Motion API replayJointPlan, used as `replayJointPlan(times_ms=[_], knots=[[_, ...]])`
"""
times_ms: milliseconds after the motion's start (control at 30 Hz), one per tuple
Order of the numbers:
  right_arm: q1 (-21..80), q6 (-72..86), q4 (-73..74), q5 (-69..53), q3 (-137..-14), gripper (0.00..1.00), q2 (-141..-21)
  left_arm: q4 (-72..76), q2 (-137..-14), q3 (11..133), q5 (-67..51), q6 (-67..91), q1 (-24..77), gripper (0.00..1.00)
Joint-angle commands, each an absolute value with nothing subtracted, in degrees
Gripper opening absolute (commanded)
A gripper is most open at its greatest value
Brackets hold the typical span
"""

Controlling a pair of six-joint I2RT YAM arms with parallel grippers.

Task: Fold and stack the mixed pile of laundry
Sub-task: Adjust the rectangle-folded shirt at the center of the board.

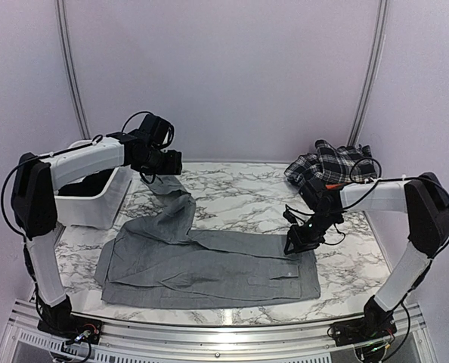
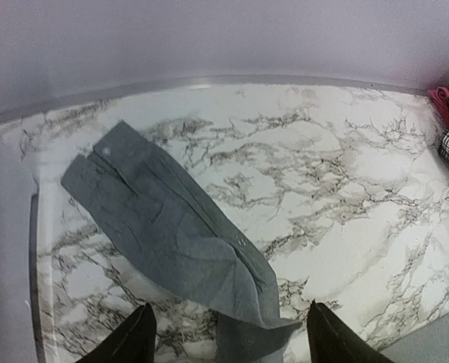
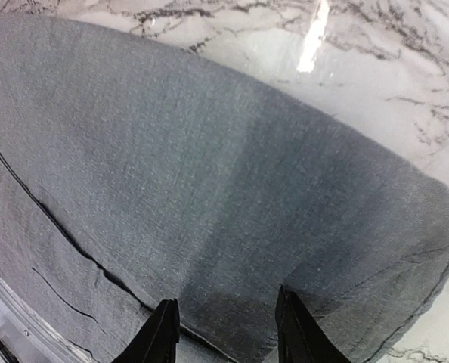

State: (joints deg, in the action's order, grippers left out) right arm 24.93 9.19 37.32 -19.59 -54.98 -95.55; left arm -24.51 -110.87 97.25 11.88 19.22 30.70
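Note:
A grey shirt (image 1: 209, 265) lies spread flat across the near table. One sleeve (image 1: 178, 212) runs back and left from it. In the left wrist view the sleeve (image 2: 171, 227) lies on the marble with its buttoned cuff at the far end. My left gripper (image 1: 164, 162) is open above the sleeve, whose near end lies well below the fingertips (image 2: 228, 344). My right gripper (image 1: 294, 243) is open just over the shirt's right end (image 3: 232, 189), fingers apart (image 3: 228, 333) and holding nothing. A black-and-white plaid piece (image 1: 330, 162) sits at the back right. A red-pink piece (image 2: 440, 98) shows beside it.
A white smooth-sided bin (image 1: 96, 204) stands at the left edge with a black cloth (image 1: 85, 185) inside it. The marble table (image 1: 239, 193) is bare between the sleeve and the plaid piece. A metal rail (image 1: 209, 333) runs along the near edge.

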Motion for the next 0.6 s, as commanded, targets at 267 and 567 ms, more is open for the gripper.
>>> replayJointPlan(times_ms=[267, 567], knots=[[25.4, 5.0, 48.6, -13.2, -64.4, 0.40, -92.9, -30.1, -94.6, 76.5, 1.8, 19.9, 28.0, 0.77], [24.5, 8.2, 43.5, -18.3, -59.7, 0.41, -92.3, -33.7, -91.6, 68.0, 5.1, 22.6, 27.2, 0.77]])
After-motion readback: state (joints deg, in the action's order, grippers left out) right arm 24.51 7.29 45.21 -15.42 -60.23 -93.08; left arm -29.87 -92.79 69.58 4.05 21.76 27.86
